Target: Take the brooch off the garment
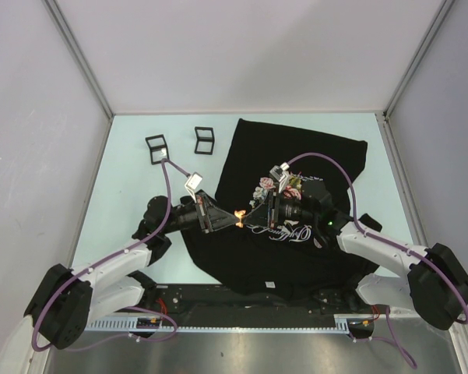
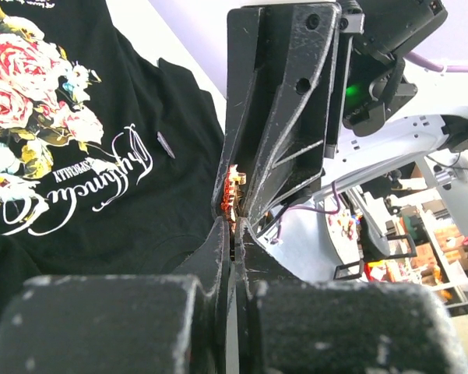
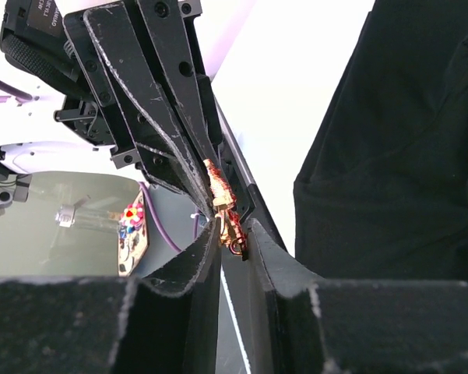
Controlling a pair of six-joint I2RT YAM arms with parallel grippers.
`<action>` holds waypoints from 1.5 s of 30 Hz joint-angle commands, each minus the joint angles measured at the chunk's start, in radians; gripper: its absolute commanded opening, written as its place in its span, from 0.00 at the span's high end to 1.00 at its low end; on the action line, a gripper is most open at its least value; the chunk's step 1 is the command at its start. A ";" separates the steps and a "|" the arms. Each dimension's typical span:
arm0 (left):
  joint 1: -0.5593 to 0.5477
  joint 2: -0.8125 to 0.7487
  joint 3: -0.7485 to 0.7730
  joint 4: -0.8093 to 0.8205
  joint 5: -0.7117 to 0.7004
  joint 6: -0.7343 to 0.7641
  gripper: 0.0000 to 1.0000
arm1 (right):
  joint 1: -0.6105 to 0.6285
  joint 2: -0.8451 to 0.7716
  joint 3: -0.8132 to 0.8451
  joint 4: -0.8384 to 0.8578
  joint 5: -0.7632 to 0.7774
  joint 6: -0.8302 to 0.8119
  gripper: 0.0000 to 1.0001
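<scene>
Well above the garment (image 1: 296, 148), the left gripper (image 1: 232, 217) pinches the brooch (image 1: 240, 213) tight. The right gripper (image 1: 248, 212) narrowly straddles it, whether gripping, I cannot tell.

Garment (image 1: 304, 152): black T-shirt, spread out and creased, print side up, showing pink and white roses above white cursive lettering.

Brooch (image 1: 239, 213): small, orange-gold, metallic. It stands roughly upright, detached from the cloth, held well above the garment.
</scene>
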 commanded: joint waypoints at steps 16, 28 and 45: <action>-0.012 -0.130 0.111 -0.332 -0.160 0.120 1.00 | 0.029 -0.127 0.014 -0.143 0.247 -0.049 0.73; -0.011 -0.139 0.231 -0.641 -0.328 0.274 1.00 | 0.014 -0.225 0.014 -0.279 0.276 -0.126 0.43; 0.069 0.365 0.795 -1.053 -1.113 0.884 1.00 | -0.140 -0.255 0.012 -0.415 0.151 -0.339 0.42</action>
